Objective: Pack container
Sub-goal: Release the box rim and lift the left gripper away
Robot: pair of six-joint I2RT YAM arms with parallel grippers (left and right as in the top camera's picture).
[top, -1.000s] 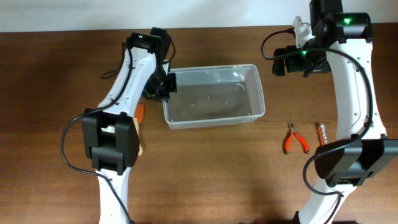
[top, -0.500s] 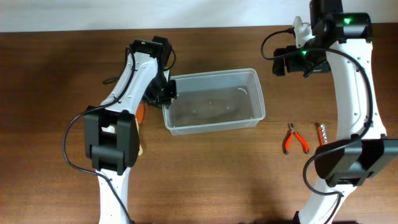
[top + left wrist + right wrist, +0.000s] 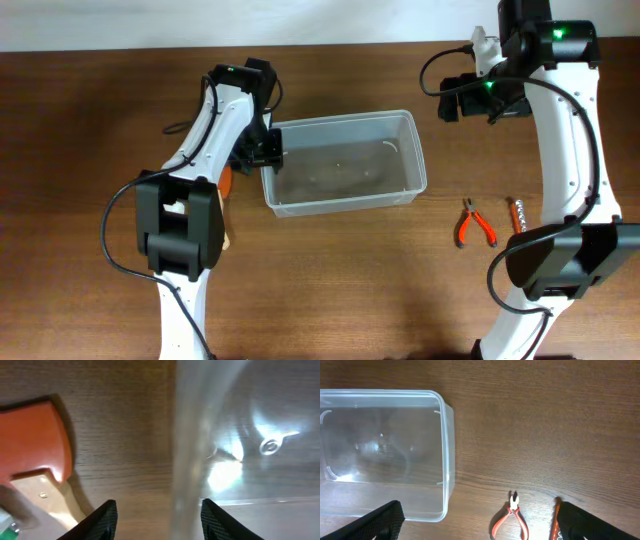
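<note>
The container (image 3: 340, 120), a clear plastic tub, sits mid-table with nothing visible inside. My left gripper (image 3: 266, 152) is at its left end. In the left wrist view that gripper (image 3: 159, 521) is open, its fingers straddling the container's left wall (image 3: 190, 460) with a gap on each side. My right gripper (image 3: 455, 100) hangs high at the back right, open wide and holding nothing. In the right wrist view the container's rim (image 3: 447, 460) lies left of that gripper (image 3: 480, 522).
Orange-handled pliers (image 3: 474, 222) and a second small orange tool (image 3: 517, 213) lie right of the tub; both also show below the right wrist as pliers (image 3: 512, 515) and tool (image 3: 555, 520). An orange and wooden tool (image 3: 35, 440) lies left of the tub, by the left arm.
The left gripper, shut on the tub's left wall a second ago, dragged the tub slightly toward the front, then opened and let go. The right arm has not moved.
</note>
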